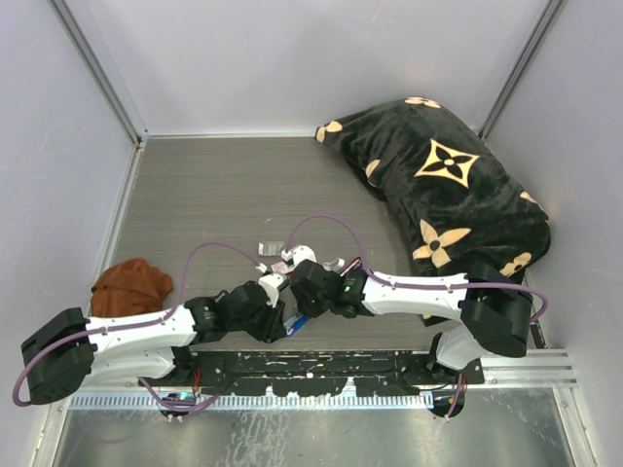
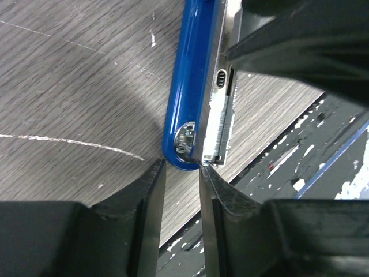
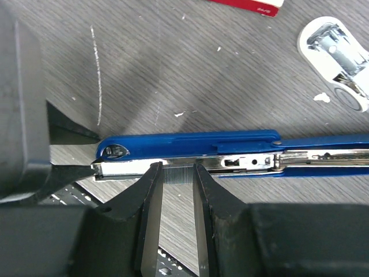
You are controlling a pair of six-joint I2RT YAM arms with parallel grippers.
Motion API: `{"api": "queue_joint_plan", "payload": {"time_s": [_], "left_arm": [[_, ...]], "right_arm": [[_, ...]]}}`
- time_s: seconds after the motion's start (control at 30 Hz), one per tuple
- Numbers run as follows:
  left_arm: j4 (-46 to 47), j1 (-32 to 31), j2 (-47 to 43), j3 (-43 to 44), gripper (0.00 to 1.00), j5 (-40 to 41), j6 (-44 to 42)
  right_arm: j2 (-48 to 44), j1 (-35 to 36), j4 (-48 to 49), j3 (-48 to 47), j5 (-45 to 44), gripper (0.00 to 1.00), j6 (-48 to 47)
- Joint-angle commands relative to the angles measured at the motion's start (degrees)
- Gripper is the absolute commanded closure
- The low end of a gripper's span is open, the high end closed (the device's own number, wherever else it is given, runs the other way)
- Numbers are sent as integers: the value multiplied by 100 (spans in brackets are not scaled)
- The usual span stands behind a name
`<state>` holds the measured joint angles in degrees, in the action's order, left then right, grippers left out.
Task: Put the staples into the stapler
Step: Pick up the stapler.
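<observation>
Blue stapler (image 3: 190, 140) at table (image 1: 214, 195) 6 o'clock edge; staples (image 3: 179, 175) in silver channel (image 3: 300, 157), nose end; left gripper (image 2: 181, 167) slightly apart, empty, at nose; right gripper (image 3: 177, 168) straddling staples, grip unclear

The staples (image 3: 177, 174) lie in the stapler's (image 3: 190, 141) channel; behind the stapler, on the surface (image 3: 173, 69), a cardboard box (image 3: 253, 4) and an oblong piece (image 3: 334, 55).

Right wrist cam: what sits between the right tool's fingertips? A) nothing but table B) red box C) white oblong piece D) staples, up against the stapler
D: between the fingertips of the right tool shows a ribbed grey run of staples, set against the lower edge of the blue stapler.
</observation>
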<state>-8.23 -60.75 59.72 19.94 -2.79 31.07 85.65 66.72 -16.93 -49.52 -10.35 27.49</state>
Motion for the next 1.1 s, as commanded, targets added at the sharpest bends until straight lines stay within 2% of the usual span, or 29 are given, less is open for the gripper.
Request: {"api": "queue_joint_plan", "payload": {"time_s": [0.0, 0.17, 0.37, 0.57, 1.07], "left_arm": [[600, -19, -287, -176, 65, 181, 213], [583, 166, -882, -457, 58, 213, 505], [477, 304, -1353, -675, 58, 83, 738], [289, 425, -1317, -584, 64, -20, 1019], [516, 487, -975, -507, 66, -147, 1050]], "right_arm": [[-187, 122, 208, -171, -5, 80, 197], [-408, 122, 207, -67, -50, 80, 248], [-104, 263, 150, -254, -61, 80, 120], [287, 504, -91, -555, -169, 81, 16], [378, 579, -250, -678, -641, 81, -68]]}}
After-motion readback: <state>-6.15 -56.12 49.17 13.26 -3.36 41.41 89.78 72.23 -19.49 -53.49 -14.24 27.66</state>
